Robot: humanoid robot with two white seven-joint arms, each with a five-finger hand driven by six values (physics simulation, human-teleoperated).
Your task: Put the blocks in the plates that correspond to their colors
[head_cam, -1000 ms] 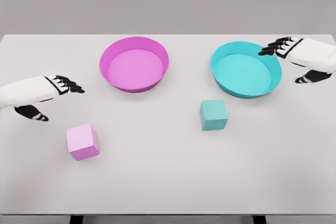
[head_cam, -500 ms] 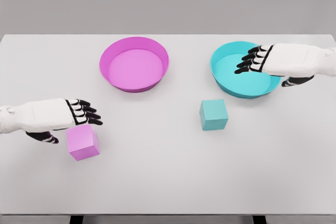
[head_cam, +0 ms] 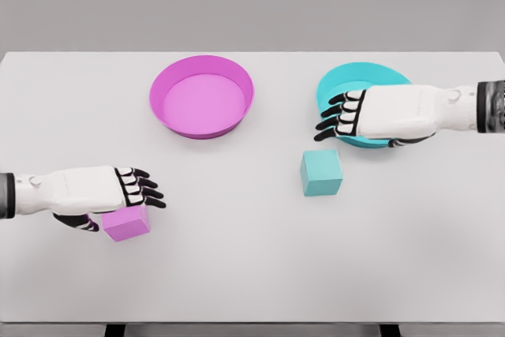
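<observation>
A pink block [head_cam: 128,224] lies on the white table at the lower left, partly hidden under my left hand [head_cam: 136,189], whose fingers are spread over its top without closing on it. The teal block [head_cam: 321,172] sits right of centre. My right hand [head_cam: 335,118] hovers open just above and behind it, covering much of the teal plate [head_cam: 335,87]. The magenta plate [head_cam: 202,96] stands empty at the back centre-left.
The white table [head_cam: 237,274] spans the view, with its front edge low in the picture and two dark legs below it.
My left hand has come down and to the right until it covers the pink block. My right hand has swung left and down across the teal plate toward the teal block. Neither block has moved.
</observation>
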